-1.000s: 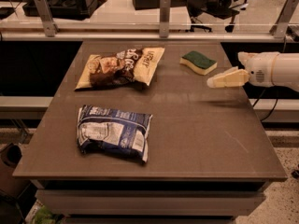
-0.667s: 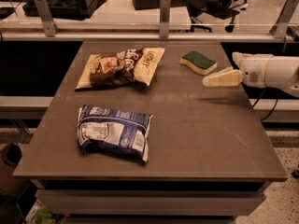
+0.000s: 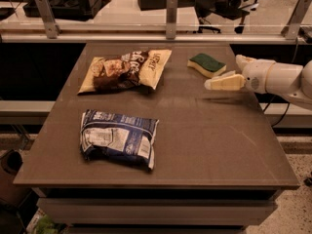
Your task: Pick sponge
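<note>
White robot arm ending in a cream-fingered claw (image 3: 223, 72)

The claw, at the far right of the desk (image 3: 195, 145), has two pale cream, wedge-shaped fingers (image 3: 224, 83) set apart; the nearer one is long and tapers to a blunt tip. Behind them is a smooth, rounded white wrist housing (image 3: 256, 76). This joins a thicker, glossy white cylindrical arm segment (image 3: 287, 79) that runs off the right edge.

The brown tabletop (image 3: 219, 140) carries three things: a tan-and-brown snack bag (image 3: 124, 69) toward the far left corner, a blue snack bag (image 3: 119, 138) nearer the front left, and the sponge (image 3: 207, 64) by the far right corner. The gripper (image 3: 226, 74) hangs over the right edge just beside the sponge, jaws apart.
</note>
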`<action>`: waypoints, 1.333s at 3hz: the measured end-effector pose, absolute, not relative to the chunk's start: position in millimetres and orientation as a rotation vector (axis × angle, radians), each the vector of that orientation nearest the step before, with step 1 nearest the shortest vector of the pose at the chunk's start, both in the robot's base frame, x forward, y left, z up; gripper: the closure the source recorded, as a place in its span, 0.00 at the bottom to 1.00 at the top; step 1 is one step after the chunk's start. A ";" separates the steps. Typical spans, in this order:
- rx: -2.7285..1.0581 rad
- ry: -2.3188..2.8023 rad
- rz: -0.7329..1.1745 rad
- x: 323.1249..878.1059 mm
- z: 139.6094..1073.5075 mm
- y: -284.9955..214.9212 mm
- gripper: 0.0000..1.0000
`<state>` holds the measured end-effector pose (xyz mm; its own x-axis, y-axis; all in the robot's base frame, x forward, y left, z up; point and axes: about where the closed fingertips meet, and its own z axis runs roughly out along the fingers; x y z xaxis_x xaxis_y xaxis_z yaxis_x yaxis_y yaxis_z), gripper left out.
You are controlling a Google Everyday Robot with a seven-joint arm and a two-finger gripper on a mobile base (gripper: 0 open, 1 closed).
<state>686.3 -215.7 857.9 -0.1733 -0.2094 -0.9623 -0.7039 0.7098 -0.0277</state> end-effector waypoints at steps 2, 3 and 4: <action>-0.739 1.728 0.463 709.5 838.7 -210.4 0.00; -0.735 1.724 0.458 726.6 830.8 -207.8 0.00; -0.730 1.723 0.445 743.1 832.9 -211.6 0.00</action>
<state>743.1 -211.6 832.9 -0.1515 -0.2400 -0.9589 -0.6743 0.7344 -0.0773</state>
